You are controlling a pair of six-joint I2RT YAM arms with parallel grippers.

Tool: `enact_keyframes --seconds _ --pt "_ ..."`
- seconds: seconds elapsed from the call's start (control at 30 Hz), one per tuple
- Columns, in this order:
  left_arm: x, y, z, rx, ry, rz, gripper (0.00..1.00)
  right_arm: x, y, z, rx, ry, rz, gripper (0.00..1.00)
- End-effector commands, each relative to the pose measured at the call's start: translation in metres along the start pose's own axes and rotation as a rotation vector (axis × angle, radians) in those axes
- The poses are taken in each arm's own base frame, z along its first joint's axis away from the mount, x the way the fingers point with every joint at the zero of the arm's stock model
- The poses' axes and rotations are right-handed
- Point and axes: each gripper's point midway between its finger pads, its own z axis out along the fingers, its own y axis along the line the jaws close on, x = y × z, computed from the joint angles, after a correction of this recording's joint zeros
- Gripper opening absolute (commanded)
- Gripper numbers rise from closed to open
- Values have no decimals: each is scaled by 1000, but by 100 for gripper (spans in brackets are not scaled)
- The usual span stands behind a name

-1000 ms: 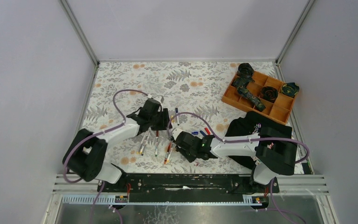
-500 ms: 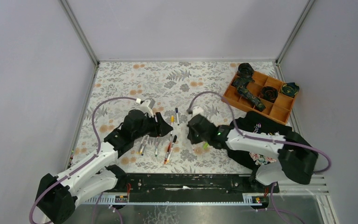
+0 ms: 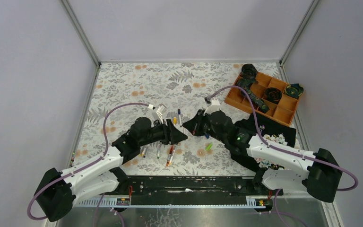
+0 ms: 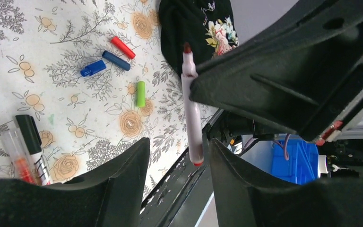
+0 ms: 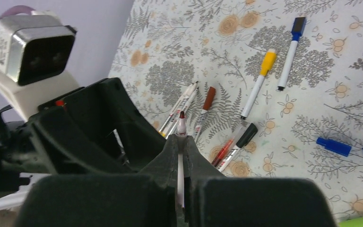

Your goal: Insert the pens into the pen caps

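While the right gripper (image 5: 182,142) is clamped tight on a white pen (image 5: 182,120) with a dark red tip, holding it off the counter (image 4: 52,42), the left gripper (image 4: 178,144) faces it with its fingers spread wide and nothing gripped. Seen from the left wrist, the pen's red-ringed end sits in the gap between those fingers; whether it touches either one is unclear. Loose caps lie on the flowered counter beyond: a red cap (image 4: 123,47), two blue caps (image 4: 116,60) just beside it, and a green cap (image 4: 141,93) a little apart, near a black cloth (image 4: 194,23). Other pens (image 5: 260,80) lie scattered close to the left gripper, some capped in yellow, blue, brown or black.
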Motion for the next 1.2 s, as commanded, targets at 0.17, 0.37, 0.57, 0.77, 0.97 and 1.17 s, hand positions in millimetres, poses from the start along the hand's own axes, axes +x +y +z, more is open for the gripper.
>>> enact_keyframes --seconds 0.17,0.37,0.57,0.77,0.97,1.17 --pt "-23 -30 12 140 -85 1 34 -1 17 -15 -110 -19 91 0" --pt "-23 -30 18 144 -72 -1 4 -3 17 -18 -116 -35 100 0" --pt "-25 -23 14 94 -86 15 0 -8 2 -22 -35 -55 35 1" --pt "-30 3 5 -59 -97 37 0 -13 -35 -26 143 -25 -88 45" --pt "-53 32 -16 -139 -123 30 0 10 -83 -22 289 84 -144 53" --pt "-78 49 -37 -199 -158 53 0 40 -100 -6 317 193 -111 47"
